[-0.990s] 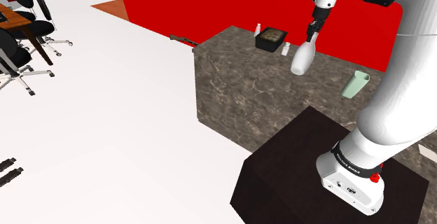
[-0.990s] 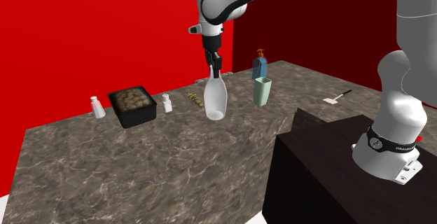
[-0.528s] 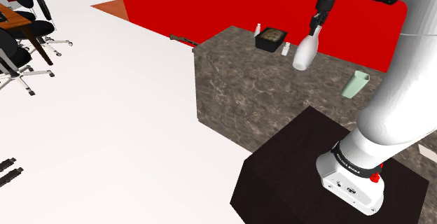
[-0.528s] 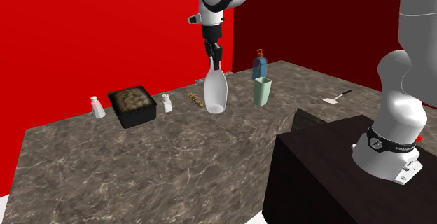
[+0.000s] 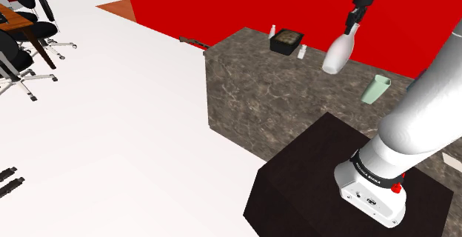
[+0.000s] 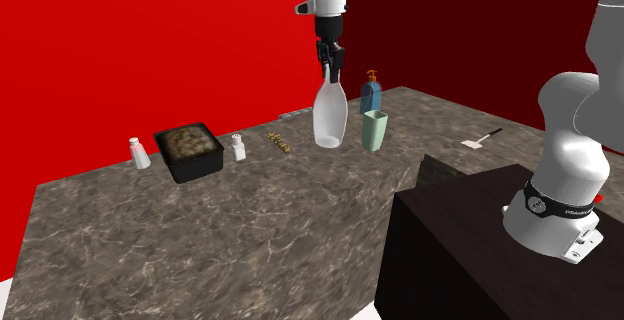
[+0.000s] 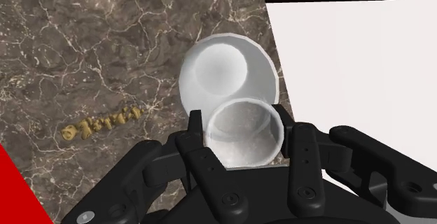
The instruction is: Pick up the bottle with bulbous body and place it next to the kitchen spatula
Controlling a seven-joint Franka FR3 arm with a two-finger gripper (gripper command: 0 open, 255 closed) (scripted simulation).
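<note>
Fingers (image 7: 195,128) clenched on the neck of the white bottle (image 6: 330,118), bulb hanging down from the gripper (image 6: 330,63), long axis near upright, clear above the marbled counter (image 6: 200,228). Kitchen spatula (image 6: 487,138) well apart, toward the second exterior view's right, beyond the green cup (image 6: 375,130) (probably something to steer around). Spatula small, handle and blade easy to tell apart.

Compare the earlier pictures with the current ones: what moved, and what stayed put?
The gripper, shut on the white bottle at its neck, carried it up and toward the second exterior view's right, nearer the green cup and blue dispenser. The black tray, both shakers and the spatula stayed put.
</note>
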